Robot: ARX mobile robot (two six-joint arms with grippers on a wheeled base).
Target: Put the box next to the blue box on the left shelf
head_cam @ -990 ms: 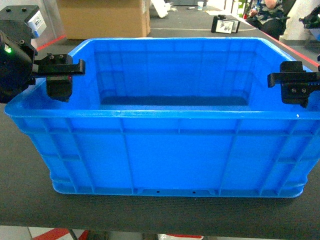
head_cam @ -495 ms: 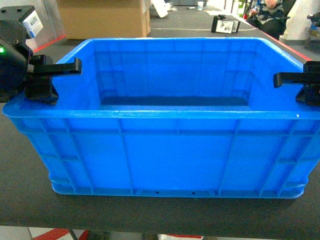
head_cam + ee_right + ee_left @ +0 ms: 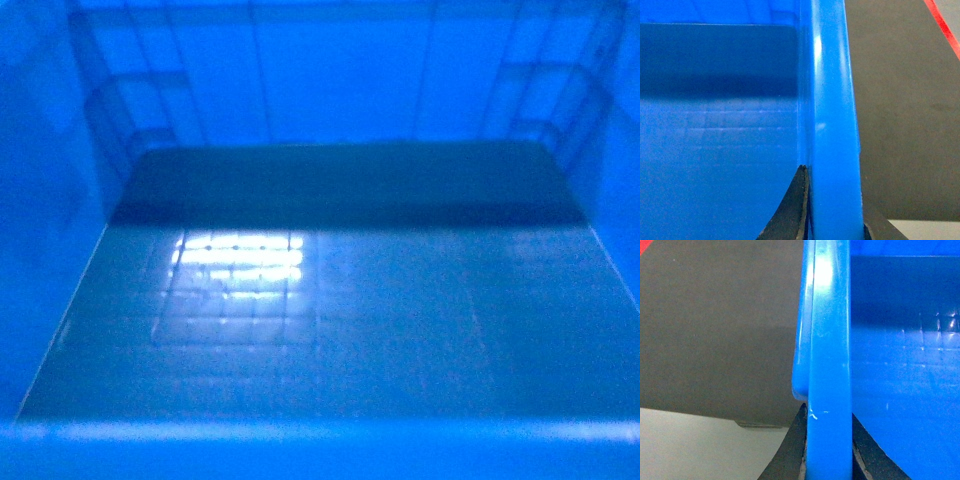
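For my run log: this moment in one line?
box fills head view | left gripper shut on box rim | right gripper shut on box rim

A workshop or warehouse-style work area, though little of it shows: a dark, matte work surface [image 3: 715,325] edged by a red floor line [image 3: 942,27] and pale flooring [image 3: 695,450], with a blue plastic storage crate [image 3: 320,300] filling the head view.
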